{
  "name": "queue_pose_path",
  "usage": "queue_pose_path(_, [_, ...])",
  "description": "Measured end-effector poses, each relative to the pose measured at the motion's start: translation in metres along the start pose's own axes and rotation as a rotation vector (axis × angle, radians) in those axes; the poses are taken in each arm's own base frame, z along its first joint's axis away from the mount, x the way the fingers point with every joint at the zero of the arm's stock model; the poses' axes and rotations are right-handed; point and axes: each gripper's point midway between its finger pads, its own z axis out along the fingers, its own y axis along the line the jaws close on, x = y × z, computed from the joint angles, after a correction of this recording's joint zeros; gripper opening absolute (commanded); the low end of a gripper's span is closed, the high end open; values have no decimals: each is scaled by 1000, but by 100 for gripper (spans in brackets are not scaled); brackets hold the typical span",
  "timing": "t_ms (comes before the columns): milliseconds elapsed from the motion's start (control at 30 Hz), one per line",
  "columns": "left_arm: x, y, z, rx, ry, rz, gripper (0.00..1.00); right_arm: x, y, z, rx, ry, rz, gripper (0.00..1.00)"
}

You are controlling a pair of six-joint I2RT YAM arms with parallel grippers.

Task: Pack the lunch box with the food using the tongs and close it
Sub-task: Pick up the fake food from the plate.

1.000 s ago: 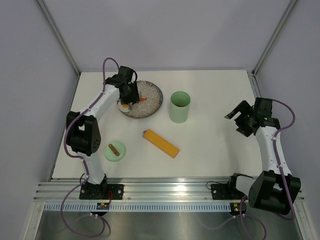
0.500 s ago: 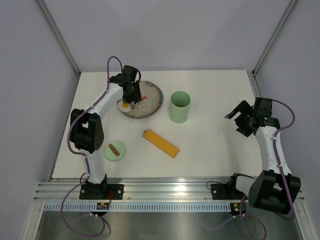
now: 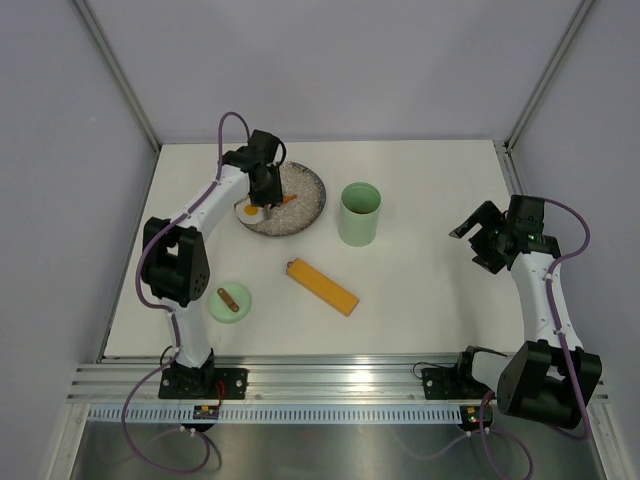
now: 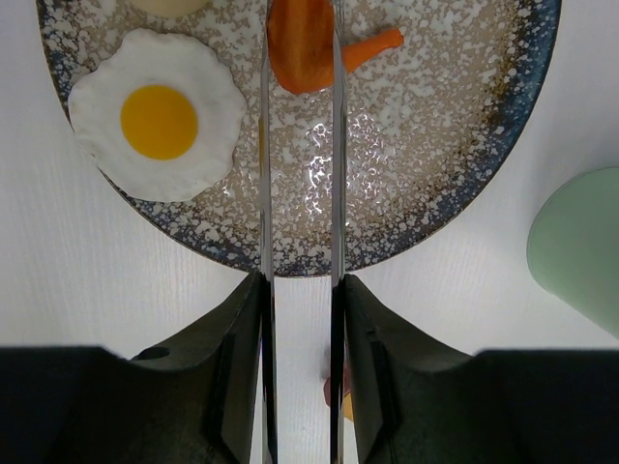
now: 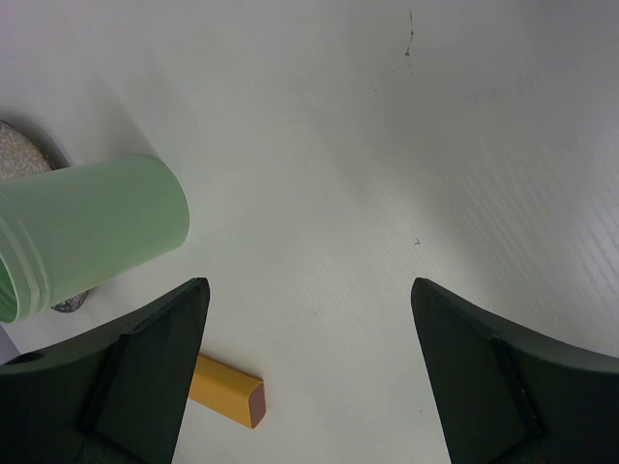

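Observation:
My left gripper (image 4: 300,282) is shut on the slim metal tongs (image 4: 265,193), whose two arms reach out over the speckled plate (image 4: 464,174). Both arms lie against the sides of an orange food piece (image 4: 300,43), whose narrow end pokes out to the right. A fried egg (image 4: 160,116) lies to the left on the plate, with a cream piece (image 4: 169,5) at the frame's top edge. The mint-green lunch box (image 3: 360,213) stands open right of the plate. Its lid (image 3: 230,301) lies near the left arm's base. My right gripper (image 5: 309,319) hangs open and empty.
A long orange-yellow bar (image 3: 321,286) lies in the middle of the table, in front of the lunch box, and its end (image 5: 227,391) shows by my right gripper's left finger. White walls enclose the table on the left, the back and the right.
The left gripper has squeezed the tongs narrower, bringing their arms onto the orange piece. The left arm shifted slightly toward the back of the plate. The right arm has not moved.

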Motion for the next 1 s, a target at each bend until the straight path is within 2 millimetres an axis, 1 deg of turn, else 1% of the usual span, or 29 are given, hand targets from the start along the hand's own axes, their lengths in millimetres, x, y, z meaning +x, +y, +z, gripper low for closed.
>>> queue_pose_path(33, [0, -1, -1, 1, 0, 2, 5, 0, 0, 0, 0, 0, 0, 93])
queue_pose_path(100, [0, -2, -2, 2, -1, 10, 2, 0, 0, 0, 0, 0, 0, 93])
queue_pose_path(167, [-1, -3, -5, 1, -6, 18, 1, 0, 0, 0, -1, 0, 0, 93])
queue_pose_path(567, [-13, -5, -34, 15, -62, 36, 0, 0, 0, 0, -1, 0, 0, 93])
queue_pose_path(1000, [-15, -10, -60, 41, -96, 70, 0, 0, 0, 0, -1, 0, 0, 93])
